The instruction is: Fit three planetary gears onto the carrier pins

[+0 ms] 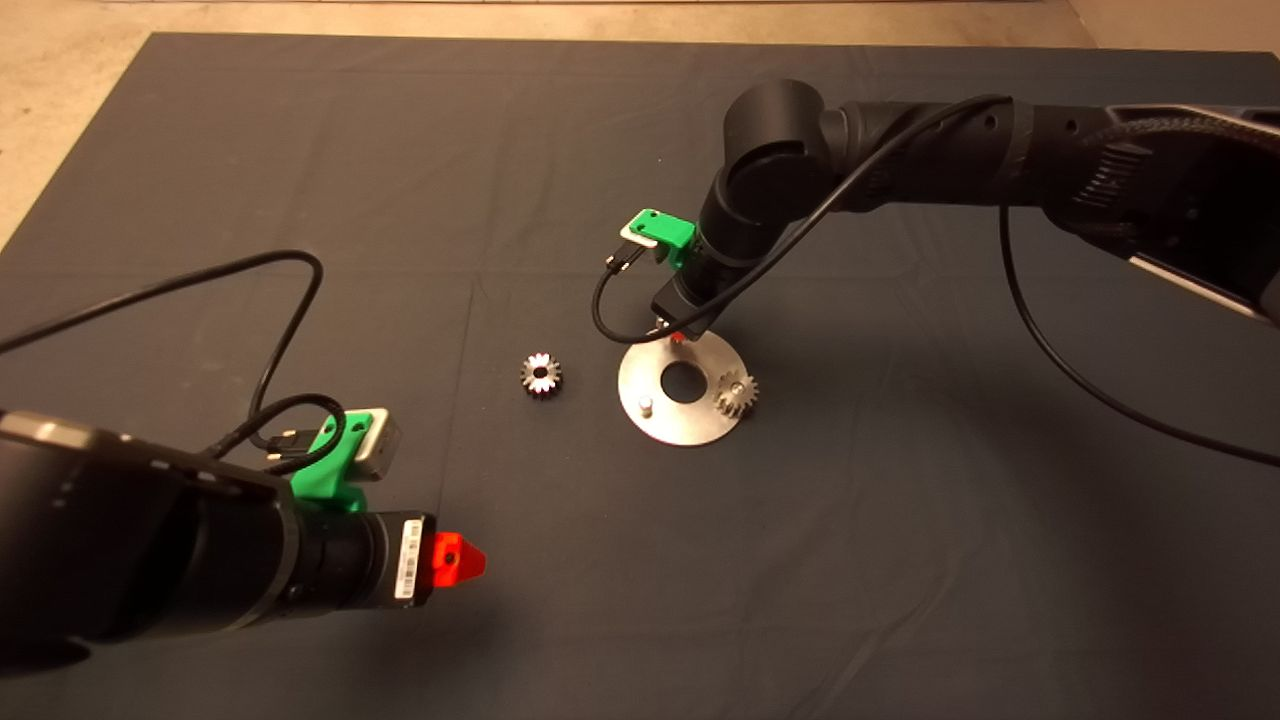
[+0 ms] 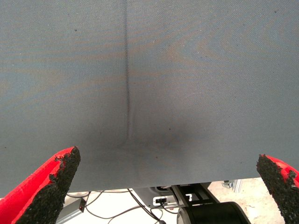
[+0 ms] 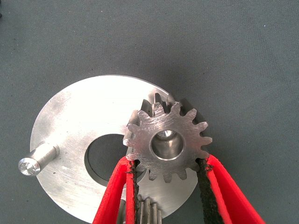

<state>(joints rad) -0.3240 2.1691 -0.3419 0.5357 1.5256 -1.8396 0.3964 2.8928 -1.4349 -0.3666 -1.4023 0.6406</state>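
Note:
The silver carrier disc [image 1: 690, 425] lies mid-mat. One planetary gear [image 1: 736, 393] sits on its right-hand pin. Another pin [image 1: 646, 406] stands bare. A loose gear [image 1: 541, 374] lies on the mat left of the disc. My right gripper [image 1: 678, 336] is at the disc's far edge. In the right wrist view the right gripper [image 3: 167, 163] is shut on a third gear [image 3: 167, 142], held over the third pin, whose tip [image 3: 163, 135] shows through the bore. The disc [image 3: 70, 121], the bare pin [image 3: 37, 158] and the seated gear [image 3: 147, 213] show there too. My left gripper [image 1: 460, 560] is open and empty at the lower left.
The left wrist view shows bare mat [image 2: 149, 84] and, past its edge, cables and equipment between the left gripper's wide-spread fingers [image 2: 56, 182]. A black cable [image 1: 610, 310] loops from the right wrist down beside the disc. The mat's far edge meets a light floor [image 1: 60, 90].

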